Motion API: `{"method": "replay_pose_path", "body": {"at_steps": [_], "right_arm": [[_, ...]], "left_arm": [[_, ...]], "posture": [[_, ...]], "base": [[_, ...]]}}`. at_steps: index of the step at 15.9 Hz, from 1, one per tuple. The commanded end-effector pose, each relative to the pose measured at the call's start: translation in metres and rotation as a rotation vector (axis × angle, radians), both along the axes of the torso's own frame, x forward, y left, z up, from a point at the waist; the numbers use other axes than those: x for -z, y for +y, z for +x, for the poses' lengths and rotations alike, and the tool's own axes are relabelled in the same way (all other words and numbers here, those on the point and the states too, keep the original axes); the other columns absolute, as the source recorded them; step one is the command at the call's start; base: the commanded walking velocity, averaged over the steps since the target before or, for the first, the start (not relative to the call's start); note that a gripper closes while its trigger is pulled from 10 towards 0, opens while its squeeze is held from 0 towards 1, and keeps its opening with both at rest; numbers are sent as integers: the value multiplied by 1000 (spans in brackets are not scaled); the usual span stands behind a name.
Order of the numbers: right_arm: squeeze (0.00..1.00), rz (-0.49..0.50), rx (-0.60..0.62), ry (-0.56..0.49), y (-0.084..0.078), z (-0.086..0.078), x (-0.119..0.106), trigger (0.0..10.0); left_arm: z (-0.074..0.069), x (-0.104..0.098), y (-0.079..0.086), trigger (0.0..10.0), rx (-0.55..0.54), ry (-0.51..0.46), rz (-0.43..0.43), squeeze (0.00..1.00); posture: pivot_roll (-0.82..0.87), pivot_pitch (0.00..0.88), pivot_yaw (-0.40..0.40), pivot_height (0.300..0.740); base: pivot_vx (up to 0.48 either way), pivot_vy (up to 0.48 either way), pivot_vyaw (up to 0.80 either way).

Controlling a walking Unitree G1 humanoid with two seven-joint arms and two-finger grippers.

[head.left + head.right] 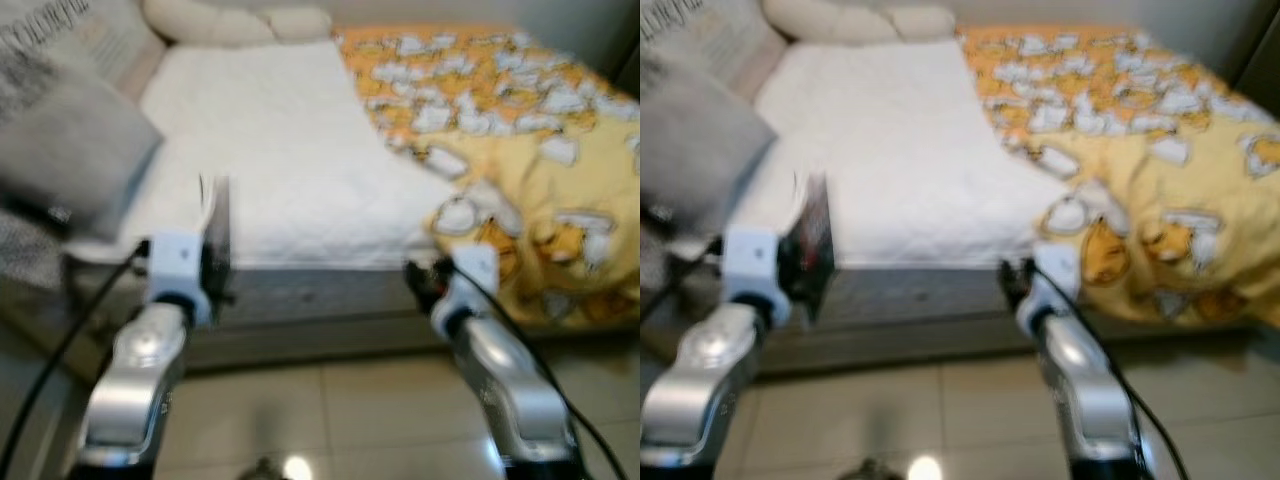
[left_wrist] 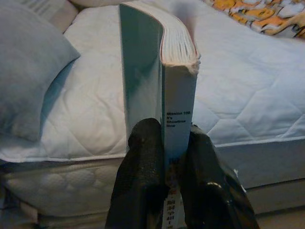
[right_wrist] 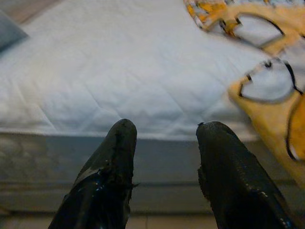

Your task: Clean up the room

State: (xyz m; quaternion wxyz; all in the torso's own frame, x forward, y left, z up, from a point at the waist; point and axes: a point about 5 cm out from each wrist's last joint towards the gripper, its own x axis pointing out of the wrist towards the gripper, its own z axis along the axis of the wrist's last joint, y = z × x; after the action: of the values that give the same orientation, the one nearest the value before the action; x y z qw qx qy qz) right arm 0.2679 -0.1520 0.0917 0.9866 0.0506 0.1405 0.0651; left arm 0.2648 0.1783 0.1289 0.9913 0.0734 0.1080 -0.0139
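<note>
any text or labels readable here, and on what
Book spine, held upright in the left gripper: small dark print, too blurred to read with certainty.
Lower spine label between the fingers: pixelated, unreadable.
Printed pillow at the bed's head end: large grey lettering, blurred and cut off, not readable.
Yellow blanket: cartoon figures, no words.

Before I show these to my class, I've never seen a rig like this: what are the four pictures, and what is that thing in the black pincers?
A humanoid robot stands at a bed. The two wide pictures come from cameras in its head, looking down over its silver arms. The other two come from cameras on its wrists, looking along each gripper's black fingers. The left gripper is shut on a book, held upright by its spine. The right gripper is open and empty. On the white mattress lie a yellow patterned blanket and a grey pillow.
</note>
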Motion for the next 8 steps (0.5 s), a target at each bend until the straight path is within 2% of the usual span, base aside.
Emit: {"method": "replay_pose_path", "body": {"at_steps": [1,3,8], "right_arm": [[0,8,-5,-23,3,2,-5,10000],[0,8,0,-23,2,1,-5,10000],[0,13,4,-20,2,0,-5,10000]], "left_arm": [[3,-12,1,10000,8,-55,16,0],[4,-12,0,10000,13,-55,17,0],[3,-18,-3,10000,26,-97,-2,0]], "posture": [[42,0,17,740],[40,0,19,740],[44,0,12,740]], "base": [[0,349,0],[0,343,0],[0,0,0]]}}
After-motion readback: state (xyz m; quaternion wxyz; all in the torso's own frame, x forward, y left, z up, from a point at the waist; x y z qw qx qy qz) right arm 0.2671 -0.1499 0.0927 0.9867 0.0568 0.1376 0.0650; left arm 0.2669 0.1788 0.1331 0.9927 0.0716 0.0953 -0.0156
